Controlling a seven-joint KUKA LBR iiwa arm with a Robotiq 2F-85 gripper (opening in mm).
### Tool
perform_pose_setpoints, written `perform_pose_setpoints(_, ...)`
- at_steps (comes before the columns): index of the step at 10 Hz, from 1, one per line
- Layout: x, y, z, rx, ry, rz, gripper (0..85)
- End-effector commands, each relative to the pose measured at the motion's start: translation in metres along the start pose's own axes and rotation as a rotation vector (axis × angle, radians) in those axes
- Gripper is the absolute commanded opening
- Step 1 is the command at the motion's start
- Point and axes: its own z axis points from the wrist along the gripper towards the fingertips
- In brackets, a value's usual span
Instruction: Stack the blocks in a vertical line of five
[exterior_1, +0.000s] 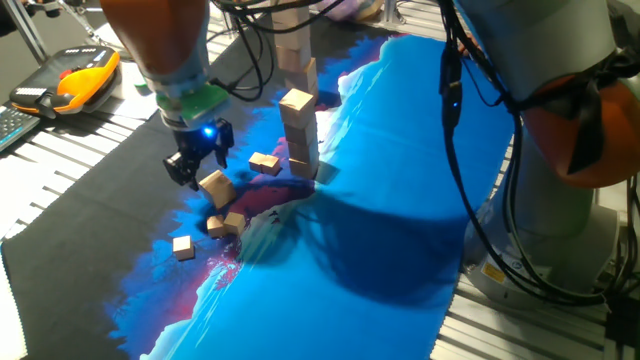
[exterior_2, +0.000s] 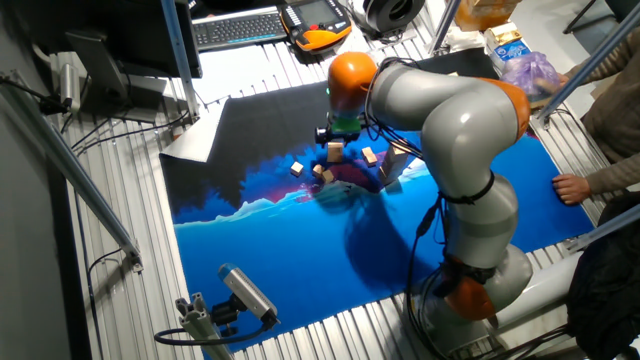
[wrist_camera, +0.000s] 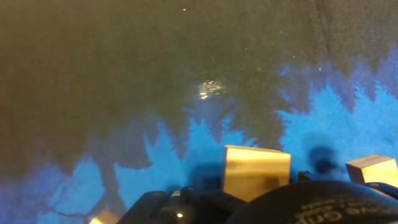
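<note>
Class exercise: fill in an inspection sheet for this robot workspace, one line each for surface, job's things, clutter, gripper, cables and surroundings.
Surface: blue and black printed mat on a slatted table.
Job's things: a leaning stack of blocks; loose blocks scattered beside it.
Clutter: nothing seen on the mat besides blocks.
Gripper: gripper low over a loose block; the block sits at the fingers, grip unclear.
Cables: black cables hang along the arm.
Surroundings: orange pendant, keyboard, a person's hand at the table edge.
</note>
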Motion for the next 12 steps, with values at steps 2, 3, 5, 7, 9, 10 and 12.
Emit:
perform_pose_setpoints(2, 0.002, -0.006, 0.006, -0.003, -0.008, 0.006, 68.0)
perform_pose_setpoints(3, 0.002, -0.006, 0.009, -0.005, -0.016, 0.011, 68.0)
perform_pose_setpoints(5, 0.002, -0.002, 0.013, -0.01, -0.027, 0.026, 68.0)
perform_pose_setpoints(7, 0.002, -0.004, 0.018, -0.001, -0.045, 0.024, 68.0)
perform_pose_setpoints(9, 0.002, -0.004, 0.021, -0.004, -0.051, 0.021, 68.0)
perform_pose_setpoints(10, 0.002, -0.003, 0.022, -0.006, -0.057, 0.016, 68.0)
perform_pose_setpoints(12, 0.001, -0.003, 0.026, -0.011, -0.085, -0.01, 51.0)
